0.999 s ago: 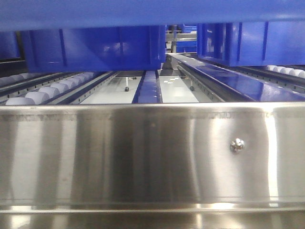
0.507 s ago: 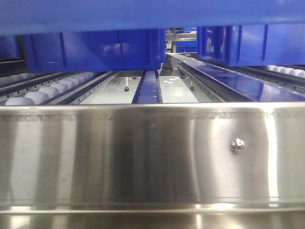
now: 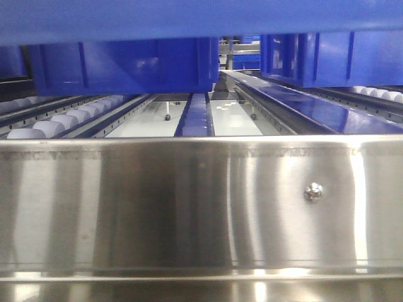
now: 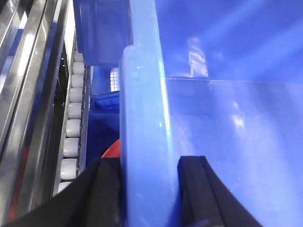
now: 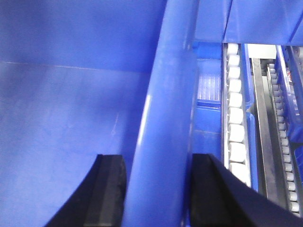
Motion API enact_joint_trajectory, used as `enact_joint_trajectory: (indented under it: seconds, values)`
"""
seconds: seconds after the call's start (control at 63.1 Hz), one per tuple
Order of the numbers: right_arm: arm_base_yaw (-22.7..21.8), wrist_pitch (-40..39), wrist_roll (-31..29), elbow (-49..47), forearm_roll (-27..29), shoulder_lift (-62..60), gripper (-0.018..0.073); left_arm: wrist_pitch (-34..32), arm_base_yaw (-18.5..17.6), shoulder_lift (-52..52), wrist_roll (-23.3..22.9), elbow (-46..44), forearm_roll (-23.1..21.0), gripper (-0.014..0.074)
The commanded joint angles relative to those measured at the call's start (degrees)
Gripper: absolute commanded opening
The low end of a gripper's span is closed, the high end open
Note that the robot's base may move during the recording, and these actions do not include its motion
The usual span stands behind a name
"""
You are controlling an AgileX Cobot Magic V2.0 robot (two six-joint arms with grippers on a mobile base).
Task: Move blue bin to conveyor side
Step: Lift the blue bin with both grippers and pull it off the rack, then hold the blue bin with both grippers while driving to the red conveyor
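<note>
The left gripper (image 4: 149,161) is clamped narrow on the blue bin (image 4: 227,118). Its two matte black, wedge-shaped fingers (image 4: 102,189) press on either side of the bin's thick, rounded rim, one inside the bin and one outside. Just past the outer finger an orange-red shape (image 4: 111,150) peeks out, too hidden to identify. Further out from that finger runs a row of white cylindrical rollers (image 4: 73,127), then brushed steel rails (image 4: 28,71). On the inner finger's side, the bin's smooth wall shines with soft highlights.

The right gripper (image 5: 158,157) pinches another stretch of the glossy rim the same way, with the bin's plain blue interior beside its inner finger. White rollers run beyond the outer one.

From the front, a polished stainless rail (image 3: 189,207) with one screw (image 3: 313,192) fills the foreground. Ribbed blue crates (image 3: 126,63) sit on roller tracks behind it.
</note>
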Motion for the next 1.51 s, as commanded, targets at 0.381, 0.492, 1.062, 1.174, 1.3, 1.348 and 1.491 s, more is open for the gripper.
enact_joint_trajectory:
  seconds: [0.381,0.492,1.062,1.174,1.3,1.348,1.491]
  values:
    - [-0.18,-6.02,-0.58,-0.87,-3.26,-1.27,-0.0089,-4.74,0.04,-1.1,0.55,-0.84,1.62,-0.0016]
    - [-0.18,-6.02,-0.58,-0.87,-3.26,-1.27,-0.0089,-4.74,0.04,-1.1,0.55,-0.84,1.62,-0.0016]
    - [-0.18,-6.02,-0.58,-0.87,-3.26,-1.27,-0.0089,-4.74,0.04,-1.1,0.55,-0.84,1.62,-0.0016]
    - [-0.18,-6.02,-0.58,-0.87,-3.26,-1.27,-0.0089,-4.74,0.04,-1.1,0.55,-0.84,1.62,-0.0016]
    - [-0.18,-6.02,-0.58,-0.87,-3.26,-1.27,-0.0089,-4.74,0.04,-1.1,0.55,-0.84,1.62,-0.0016]
    - [-0.18,-6.02,-0.58,-0.87,-3.26,-1.27,-0.0089,-4.74,0.04,-1.1,0.55,-0.84,1.62,-0.0016]
    - [-0.18,-6.02,-0.58,-0.87,-3.26,-1.27,-0.0089,-4.74,0.04,-1.1,0.55,-0.84,1.62,-0.0016]
